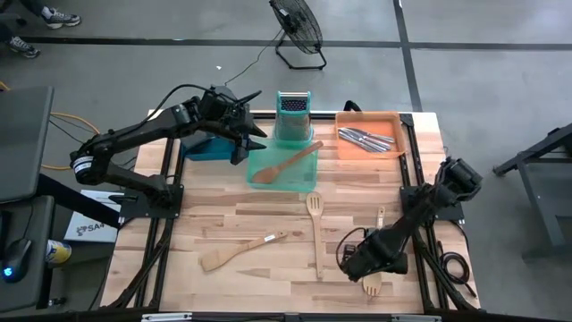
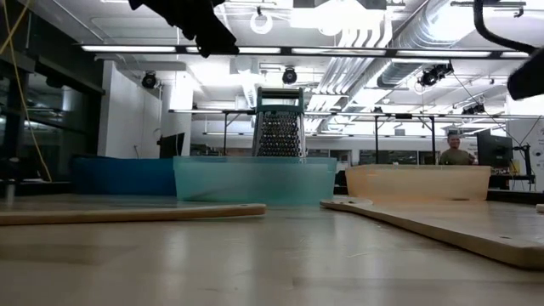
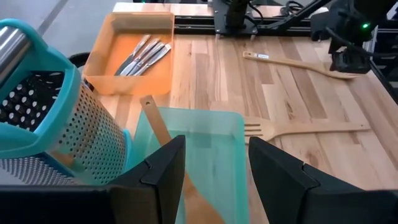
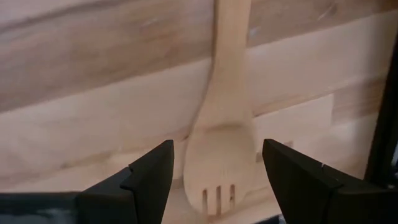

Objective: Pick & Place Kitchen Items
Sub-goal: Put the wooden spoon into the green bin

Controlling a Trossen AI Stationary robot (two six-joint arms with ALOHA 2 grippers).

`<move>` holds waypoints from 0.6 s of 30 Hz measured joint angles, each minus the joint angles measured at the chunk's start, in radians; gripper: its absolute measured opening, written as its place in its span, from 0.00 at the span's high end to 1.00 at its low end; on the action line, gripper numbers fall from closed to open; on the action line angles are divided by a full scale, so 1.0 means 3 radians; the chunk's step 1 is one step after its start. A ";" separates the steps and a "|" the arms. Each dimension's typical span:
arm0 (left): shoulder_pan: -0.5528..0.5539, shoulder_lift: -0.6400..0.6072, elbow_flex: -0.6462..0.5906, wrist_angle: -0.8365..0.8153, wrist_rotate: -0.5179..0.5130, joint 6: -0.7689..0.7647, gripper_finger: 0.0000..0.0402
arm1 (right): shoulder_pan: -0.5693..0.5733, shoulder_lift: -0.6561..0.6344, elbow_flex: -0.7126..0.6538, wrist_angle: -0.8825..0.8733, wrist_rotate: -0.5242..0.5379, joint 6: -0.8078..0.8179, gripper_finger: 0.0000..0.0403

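Observation:
My right gripper (image 1: 365,261) hangs open over the table's near right, pointing down. Its fingers stand on either side of the slotted head (image 4: 217,155) of a pale wooden spoon (image 1: 376,255) lying flat on the table, without touching it. My left gripper (image 1: 256,136) is open and holds nothing, raised over the far left edge of the green tray (image 1: 268,174); a wooden spoon (image 1: 288,163) lies in that tray. A wooden slotted spatula (image 1: 315,233) and a wooden spatula (image 1: 239,252) lie on the table. Silver cutlery (image 1: 366,137) lies in the orange tray (image 1: 393,121).
A metal box grater (image 1: 292,114) stands upright at the far edge behind the green tray, close to my left gripper (image 3: 216,146). A blue tray (image 1: 207,150) sits under the left arm. Bare wood lies between the trays and the loose utensils.

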 joint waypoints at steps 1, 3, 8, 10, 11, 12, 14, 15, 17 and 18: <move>0.0000 0.0000 0.0000 0.0000 0.0000 0.0009 0.57 | 0.0007 0.0005 0.0000 -0.0033 0.0003 0.0003 0.41; 0.0000 0.0000 0.0000 -0.0005 0.0000 0.0053 0.57 | 0.0008 0.0002 0.0002 -0.0121 0.0009 0.0005 0.41; 0.0000 0.0000 0.0000 -0.0025 0.0000 0.0061 0.57 | 0.0039 -0.0001 -0.0079 -0.0290 0.0063 0.0020 0.41; 0.0000 0.0000 0.0000 -0.0026 0.0000 0.0061 0.57 | 0.0049 -0.0001 -0.0197 -0.0058 0.0121 0.0017 0.41; 0.0000 0.0000 0.0000 -0.0026 0.0000 0.0061 0.57 | 0.0054 -0.0001 -0.0263 0.0070 0.0125 0.0018 0.41; 0.0000 0.0000 0.0001 -0.0026 0.0000 0.0061 0.57 | 0.0054 -0.0001 -0.0332 0.0192 0.0144 0.0018 0.41; 0.0000 0.0000 0.0001 -0.0026 0.0000 0.0061 0.57 | 0.0052 -0.0001 -0.0471 0.0335 0.0158 0.0018 0.41; 0.0000 0.0000 0.0001 -0.0026 0.0000 0.0061 0.57 | 0.0045 -0.0001 -0.0508 0.0352 0.0169 0.0009 0.41; 0.0000 0.0001 0.0001 -0.0026 0.0000 0.0061 0.57 | 0.0027 -0.0012 -0.0546 0.0370 0.0182 0.0005 0.41; 0.0000 0.0001 0.0001 -0.0026 0.0000 0.0061 0.57 | 0.0027 -0.0015 -0.0562 0.0388 0.0178 0.0005 0.41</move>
